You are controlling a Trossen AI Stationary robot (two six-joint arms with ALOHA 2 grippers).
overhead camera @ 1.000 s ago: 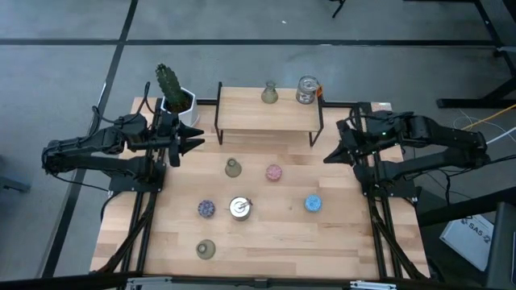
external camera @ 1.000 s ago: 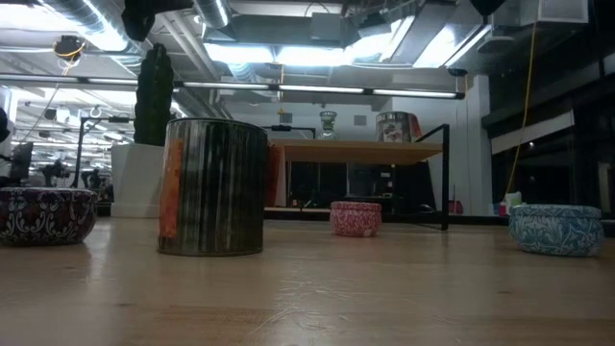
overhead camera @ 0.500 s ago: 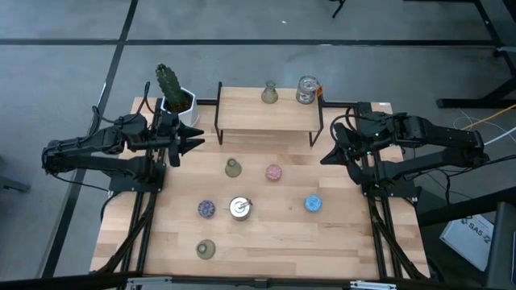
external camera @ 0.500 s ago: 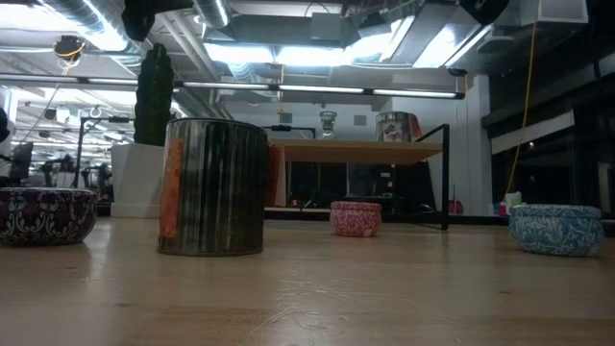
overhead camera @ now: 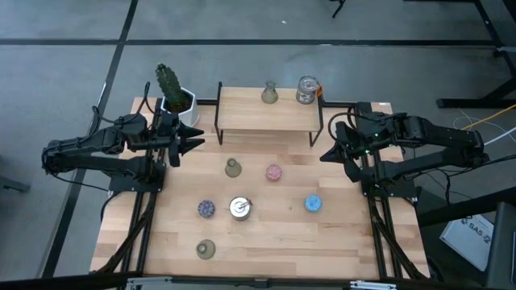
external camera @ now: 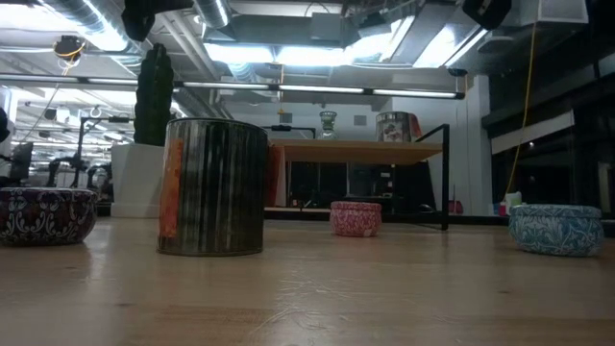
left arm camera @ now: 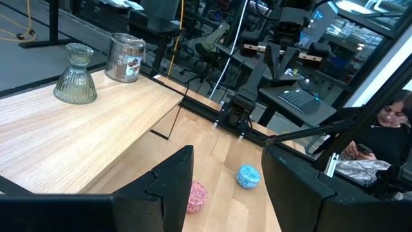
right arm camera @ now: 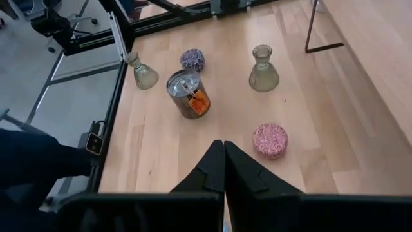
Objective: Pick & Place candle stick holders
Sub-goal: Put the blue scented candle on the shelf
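Right gripper (right arm camera: 223,154) is pinched shut, holding nothing, high up to the right of the pink holder (right arm camera: 270,140); I'd open wide first, then move over it and drop straight down. Left gripper (left arm camera: 225,169) waits half-open, empty.

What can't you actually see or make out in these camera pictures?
- Low view: the shiny cup up close hides part of the table behind it; both grippers are cut off above the top edge.
- Right wrist view: blue holder is hidden below the gripper.
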